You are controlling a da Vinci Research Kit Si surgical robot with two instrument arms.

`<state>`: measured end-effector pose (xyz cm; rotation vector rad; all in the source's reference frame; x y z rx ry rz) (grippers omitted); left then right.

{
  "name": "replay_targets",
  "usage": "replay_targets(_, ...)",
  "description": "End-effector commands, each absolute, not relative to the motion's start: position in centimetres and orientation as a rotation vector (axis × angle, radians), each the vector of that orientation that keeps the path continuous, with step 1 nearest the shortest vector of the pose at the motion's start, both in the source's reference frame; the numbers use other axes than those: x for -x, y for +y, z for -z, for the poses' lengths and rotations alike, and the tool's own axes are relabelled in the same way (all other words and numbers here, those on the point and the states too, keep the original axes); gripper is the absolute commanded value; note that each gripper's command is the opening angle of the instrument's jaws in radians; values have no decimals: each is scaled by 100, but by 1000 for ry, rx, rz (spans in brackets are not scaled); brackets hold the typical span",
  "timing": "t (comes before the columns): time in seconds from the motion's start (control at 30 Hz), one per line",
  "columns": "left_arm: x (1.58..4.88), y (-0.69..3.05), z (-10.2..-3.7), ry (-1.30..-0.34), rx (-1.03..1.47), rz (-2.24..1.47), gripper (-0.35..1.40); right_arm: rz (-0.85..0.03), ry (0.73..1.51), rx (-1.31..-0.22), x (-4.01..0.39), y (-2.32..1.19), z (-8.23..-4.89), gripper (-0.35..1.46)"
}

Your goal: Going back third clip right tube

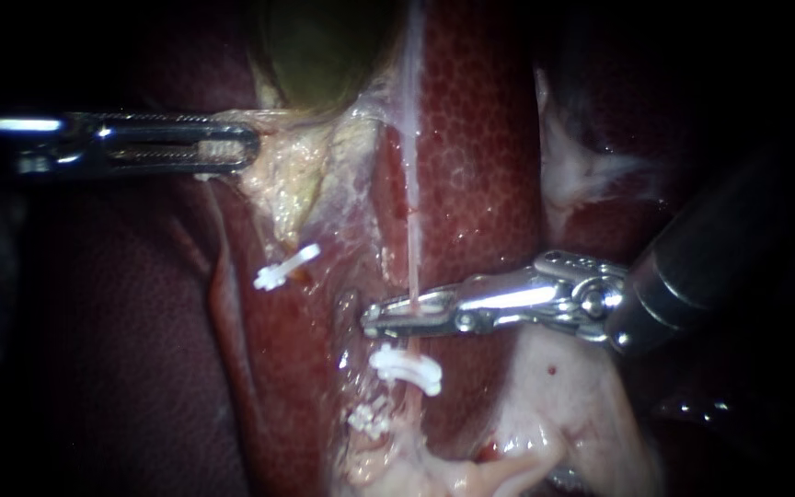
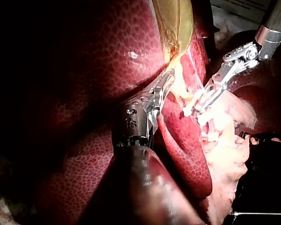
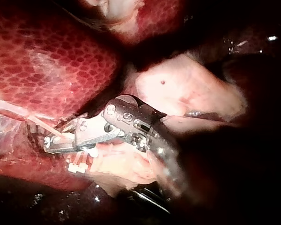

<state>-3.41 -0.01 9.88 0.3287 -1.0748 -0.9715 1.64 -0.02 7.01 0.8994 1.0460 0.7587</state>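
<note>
Steel, slender left instrument (image 1: 232, 147): shaft entering from the left over dark liver. Pincer pressed together on ragged pale yellowish tissue (image 1: 296, 175) just under the olive-green gallbladder (image 1: 324, 46).

Steel right instrument (image 1: 388, 320) on a dark shaft: entering from the right across the mottled red-brown liver (image 1: 480, 166). Pincer slightly spread, with a narrow gap showing. Thin pale pink right tube (image 1: 412, 202) lying in that gap where it crosses the pincer near the tip.

Right tube: running straight down the liver's middle lobe from beside the gallbladder, through the pincer, into pale pinkish-white tissue (image 1: 563, 405) at the liver's lower edge.

White plastic clip (image 1: 407, 368): set across the right tube just below the right pincer, close to it but apart.

Second white clip (image 1: 370, 419): lower and slightly left, at the edge of the pale tissue.

Third white clip (image 1: 285, 267): tilted, well apart to the left, under the yellowish tissue.
</note>
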Motion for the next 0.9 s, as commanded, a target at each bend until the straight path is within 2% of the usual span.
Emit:
replay_targets(0.03,341,-1,-988,-1075,-329,971,-13,-760,1046,-900,-164,-1,-701,-35)
replay_targets(0.37,341,-1,-988,-1075,-329,972,-13,-760,1049,-901,-164,-2,-701,-34)
replay_targets(0.4,341,-1,-988,-1075,-329,971,-13,-746,1069,-883,-165,-2,-701,-6)
replay_targets(0.47,341,-1,-988,-1075,-329,971,-13,-713,1115,-815,-171,0,-701,37)
replay_targets(0.5,341,-1,-988,-1075,-329,971,-13,-703,1133,-793,-173,0,-701,53)
replay_targets(0.53,341,-1,-988,-1075,-329,971,-13,-698,1150,-752,-177,1,-701,58)
replay_targets(0.57,341,-1,-988,-1075,-329,971,-13,-693,1163,-711,-180,1,-701,60)
replay_targets(0.9,340,-1,-988,-1075,-329,971,-13,-600,1197,-616,-166,14,-700,60)
